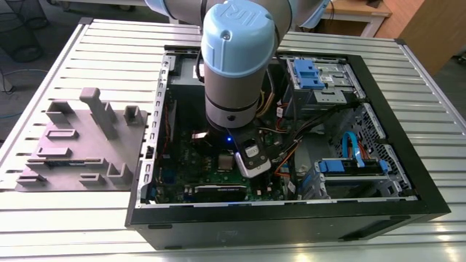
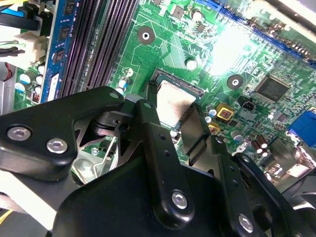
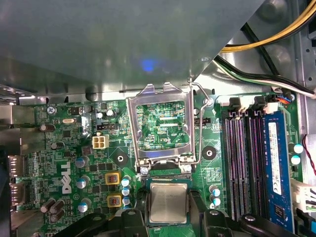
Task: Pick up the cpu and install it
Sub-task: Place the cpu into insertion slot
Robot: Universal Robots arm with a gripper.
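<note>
The cpu (image 3: 168, 201) is a small silvery square with a pale rim. It lies flat within the socket on the green motherboard (image 3: 74, 148), seen in both wrist views. My gripper (image 3: 168, 210) reaches down into the open computer case (image 1: 407, 180), and its black fingers (image 2: 150, 118) press against two opposite edges of the cpu (image 2: 173, 101). In the exterior view the gripper (image 1: 248, 162) hangs low over the board under the blue-capped arm. The metal socket frame (image 3: 132, 128) stands hinged open just beyond the chip.
A grey moulded tray (image 1: 80, 142) rests on the slatted table at the exterior view's left. Dark memory slots (image 3: 247, 163) and a blue memory stick (image 3: 276, 168) run beside the socket. Cables (image 3: 276, 29) and a grey metal panel (image 3: 123, 39) hang close above the board.
</note>
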